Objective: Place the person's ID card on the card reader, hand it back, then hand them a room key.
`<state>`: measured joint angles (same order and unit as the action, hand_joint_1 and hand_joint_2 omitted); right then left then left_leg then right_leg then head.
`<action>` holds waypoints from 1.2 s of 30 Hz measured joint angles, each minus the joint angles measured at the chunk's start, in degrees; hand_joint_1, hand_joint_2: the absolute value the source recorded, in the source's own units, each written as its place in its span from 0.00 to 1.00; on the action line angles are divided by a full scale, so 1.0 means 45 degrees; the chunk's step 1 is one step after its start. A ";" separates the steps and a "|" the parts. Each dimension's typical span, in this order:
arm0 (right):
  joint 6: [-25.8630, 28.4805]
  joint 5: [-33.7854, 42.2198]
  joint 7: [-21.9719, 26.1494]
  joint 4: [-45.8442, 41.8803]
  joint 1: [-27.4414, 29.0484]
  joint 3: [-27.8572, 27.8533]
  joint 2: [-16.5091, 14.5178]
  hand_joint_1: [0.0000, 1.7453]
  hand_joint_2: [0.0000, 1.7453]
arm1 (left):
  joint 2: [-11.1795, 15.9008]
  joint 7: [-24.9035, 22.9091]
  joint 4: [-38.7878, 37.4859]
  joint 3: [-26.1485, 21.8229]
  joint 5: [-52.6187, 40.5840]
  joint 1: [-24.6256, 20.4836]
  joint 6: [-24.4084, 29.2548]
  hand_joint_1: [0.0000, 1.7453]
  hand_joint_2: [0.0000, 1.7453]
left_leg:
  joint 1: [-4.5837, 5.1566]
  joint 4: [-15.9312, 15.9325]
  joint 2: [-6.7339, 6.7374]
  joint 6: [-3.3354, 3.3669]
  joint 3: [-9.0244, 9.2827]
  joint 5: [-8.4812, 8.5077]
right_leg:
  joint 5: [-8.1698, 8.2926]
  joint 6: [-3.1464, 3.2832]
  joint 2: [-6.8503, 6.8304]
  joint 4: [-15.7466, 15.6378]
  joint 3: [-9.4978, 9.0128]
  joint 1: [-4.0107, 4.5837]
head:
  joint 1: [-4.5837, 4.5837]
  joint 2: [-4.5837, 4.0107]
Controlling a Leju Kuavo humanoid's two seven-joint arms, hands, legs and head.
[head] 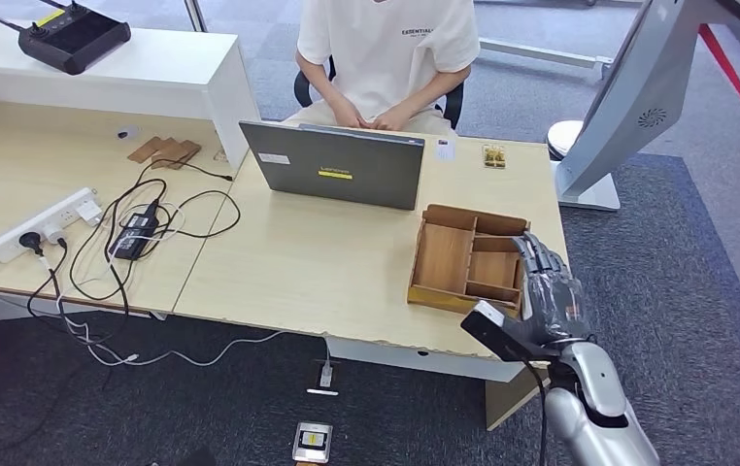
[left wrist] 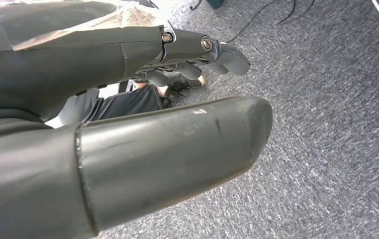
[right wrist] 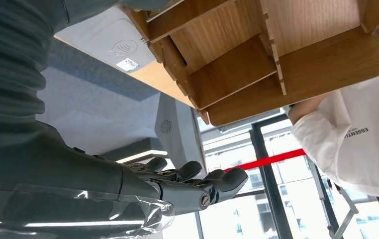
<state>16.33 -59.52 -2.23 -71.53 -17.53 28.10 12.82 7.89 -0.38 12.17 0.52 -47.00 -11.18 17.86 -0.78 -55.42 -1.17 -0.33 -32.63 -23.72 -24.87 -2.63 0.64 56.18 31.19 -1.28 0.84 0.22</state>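
The right hand's point(head: 551, 296) dark fingers point(right wrist: 212, 185) lie loosely spread, holding nothing, at the wooden compartment tray's point(head: 444, 257) 3 o'clock edge. The left hand point(left wrist: 128, 124) hangs over grey carpet, fingers apart, empty. Beyond the tray on the pale wood-grain worktop point(head: 318, 262) stands a grey laptop point(head: 337, 165); at the far edge, 12 o'clock of the tray, lies a small rectangular card point(head: 493, 156), before the seated person point(head: 386, 58).

Silver arm, dark hands

The right hand point(head: 551, 291) has dark grey fingers on a glossy silver forearm with a black cable; the left hand point(left wrist: 128, 124) shows a thick grey thumb and small screws.
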 joint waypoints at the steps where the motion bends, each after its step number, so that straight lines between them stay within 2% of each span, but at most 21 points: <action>1: 0.0180 -0.0156 0.0000 0.0190 -0.0012 0.0027 -0.0029 0.00 1.00 | -0.0002 -0.0009 0.0000 0.0001 -0.0011 -0.0010 0.0000 0.00 0.00 | 0.0000 0.0000 -0.0001 0.0000 0.0000 0.0000 | 0.0000 0.0000 0.0000 0.0000 -0.0001 0.0000 | 0.0000 0.0000; 16: 0.0471 -0.0192 0.0257 0.2303 -0.0276 0.0199 -0.0649 0.00 1.00 | -0.0005 -0.0062 0.0005 0.0011 -0.0126 -0.0075 -0.0023 0.00 0.00 | 0.0000 0.0000 0.0000 0.0000 -0.0001 0.0000 | 0.0000 0.0000 -0.0001 0.0000 0.0000 0.0000 | -0.0001 0.0000; 36: 0.1897 -0.0385 0.0738 0.4489 -0.1483 0.0188 -0.1275 0.00 1.00 | -0.0112 -0.0284 0.0029 0.0211 -0.0431 -0.0434 -0.0300 0.00 0.00 | 0.0000 -0.0001 0.0002 0.0000 0.0001 0.0000 | 0.0000 0.0000 -0.0001 0.0002 0.0001 0.0000 | -0.0001 0.0000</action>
<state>24.86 -61.25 1.09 -51.32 -24.20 28.95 7.09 7.39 -1.66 12.31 1.47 -48.94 -13.13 16.51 -0.78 -55.42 -1.16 -0.33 -32.63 -23.72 -24.87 -2.63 0.64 56.18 31.19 -1.28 0.83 0.22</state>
